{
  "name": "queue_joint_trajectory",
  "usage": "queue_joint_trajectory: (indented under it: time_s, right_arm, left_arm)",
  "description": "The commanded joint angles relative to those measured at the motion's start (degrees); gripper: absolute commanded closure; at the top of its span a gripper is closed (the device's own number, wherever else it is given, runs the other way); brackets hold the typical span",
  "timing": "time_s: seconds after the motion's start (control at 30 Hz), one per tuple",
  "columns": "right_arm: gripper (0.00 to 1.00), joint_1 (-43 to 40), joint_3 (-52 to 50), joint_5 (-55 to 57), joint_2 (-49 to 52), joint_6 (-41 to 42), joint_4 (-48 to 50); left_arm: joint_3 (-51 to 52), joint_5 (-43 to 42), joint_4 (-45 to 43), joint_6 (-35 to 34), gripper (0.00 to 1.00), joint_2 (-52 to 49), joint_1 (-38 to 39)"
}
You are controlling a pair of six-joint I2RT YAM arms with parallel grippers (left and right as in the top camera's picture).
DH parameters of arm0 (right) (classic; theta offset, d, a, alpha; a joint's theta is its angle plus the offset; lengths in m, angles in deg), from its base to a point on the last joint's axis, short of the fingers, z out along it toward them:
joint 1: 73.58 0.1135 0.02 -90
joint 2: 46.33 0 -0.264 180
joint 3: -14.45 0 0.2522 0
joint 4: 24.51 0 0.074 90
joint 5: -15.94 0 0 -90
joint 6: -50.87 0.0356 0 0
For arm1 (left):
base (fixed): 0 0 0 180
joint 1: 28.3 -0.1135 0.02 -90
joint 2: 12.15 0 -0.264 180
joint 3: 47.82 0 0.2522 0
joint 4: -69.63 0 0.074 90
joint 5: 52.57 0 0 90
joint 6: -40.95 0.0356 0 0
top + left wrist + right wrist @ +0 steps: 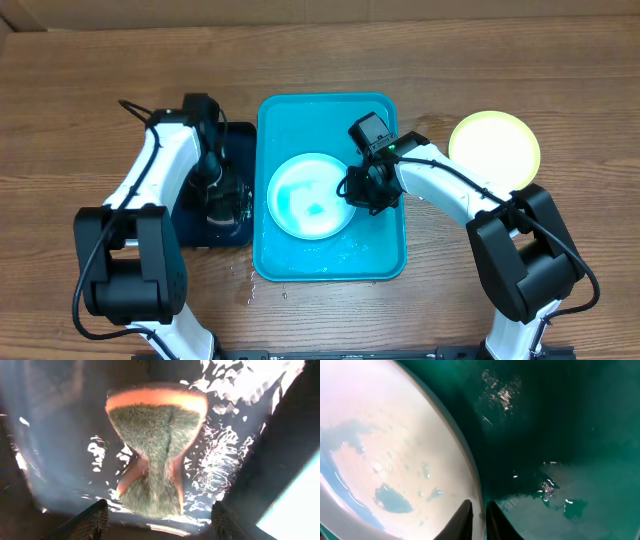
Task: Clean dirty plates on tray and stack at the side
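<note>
The turquoise tray [385,250] lies mid-table. A light-blue rimmed plate [305,195] with blue smears sits in it. My right gripper [362,188] is shut on that plate's right rim; the right wrist view shows both fingers [478,516] pinching the rim of the plate [385,455] above the wet tray floor [570,450]. A lime-green rimmed plate [494,148] lies on the table at the right. No other plate is in view. My left gripper [222,200] hovers open over the black tray, fingers [159,521] wide apart on either side of a sponge.
A small black tray [240,235] holding water sits left of the turquoise tray. An hourglass-shaped orange and green sponge [155,445] lies in it. Water drops [252,287] lie on the wooden table by the turquoise tray's front-left corner.
</note>
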Motion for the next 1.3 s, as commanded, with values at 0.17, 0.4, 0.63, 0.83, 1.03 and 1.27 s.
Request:
queue_joint_trajectory:
  time_s: [0.17,0.4,0.63,0.83,1.03,1.27]
  right_arm:
    - [0.74,0.33,-0.37,0.15,-0.15,0.04,1.60]
    - [0.73,0.33,-0.37,2.56,-0.15,0.07,2.84]
    - [0.74,0.33,-0.37,4.26,-0.15,0.09,3.10]
    - [0.74,0.35,-0.37,4.26,-0.15,0.26,3.28]
    - [0.74,0.57,-0.37,4.28,-0.15,0.26,3.37]
    - [0.74,2.56,-0.37,5.73,-0.13,0.26,3.67]
  left_arm:
    - [-13.09,-6.86,3.10,-2.36,0.36,12.13,-0.66]
    - [-17.07,-1.51,3.08,-6.58,0.31,31.12,-0.68]
    - [-17.05,7.65,5.70,-7.69,0.00,44.59,-0.68]
    - [-17.05,10.14,9.57,-7.69,0.00,46.97,-0.66]
    - [-16.81,10.12,10.82,-7.69,0.00,45.07,-0.66]
    - [-16.81,9.49,10.82,-7.67,0.00,40.11,-0.66]
